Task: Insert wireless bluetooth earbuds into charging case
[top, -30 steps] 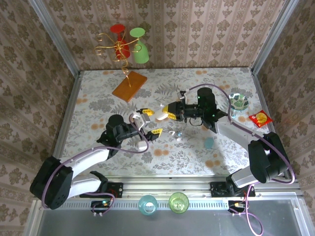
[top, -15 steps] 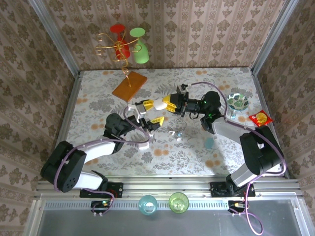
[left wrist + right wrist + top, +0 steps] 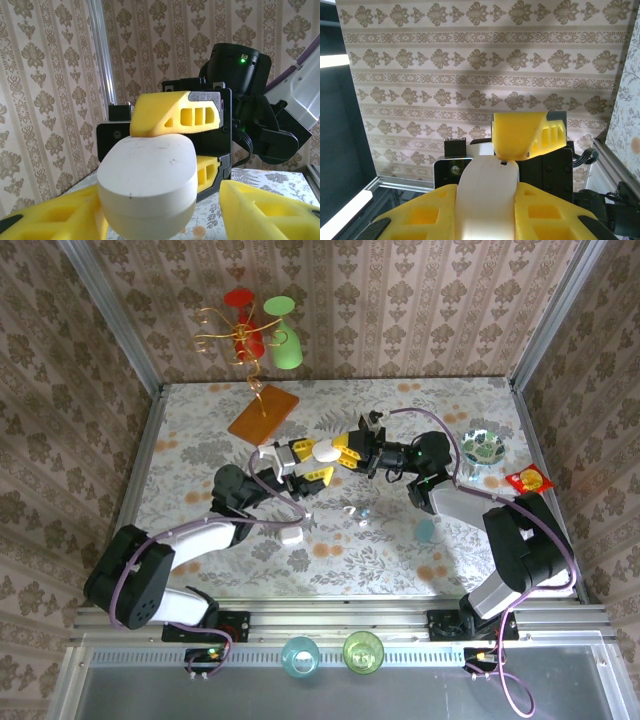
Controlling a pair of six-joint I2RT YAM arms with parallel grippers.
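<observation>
A white pebble-shaped charging case (image 3: 325, 451) hangs in the air above the table's middle. My right gripper (image 3: 342, 452) is shut on it; in the right wrist view the case (image 3: 487, 200) sits pinched between my two yellow fingers (image 3: 420, 215). My left gripper (image 3: 309, 463) faces it from the left, jaws straddling the case (image 3: 147, 185). Its left finger (image 3: 55, 215) is at the case's side, and a gap remains before its right finger (image 3: 270, 210). Two tiny glossy earbuds (image 3: 357, 513) lie on the table below.
A second white case (image 3: 291, 536) and a pale blue piece (image 3: 425, 530) lie on the table. A wooden stand (image 3: 263, 416) with red and green glasses is at the back left. A glass bowl (image 3: 484, 447) and red packet (image 3: 528, 481) sit right.
The right gripper carried the case up. The left gripper rose to meet it, and its jaws have narrowed around the case.
</observation>
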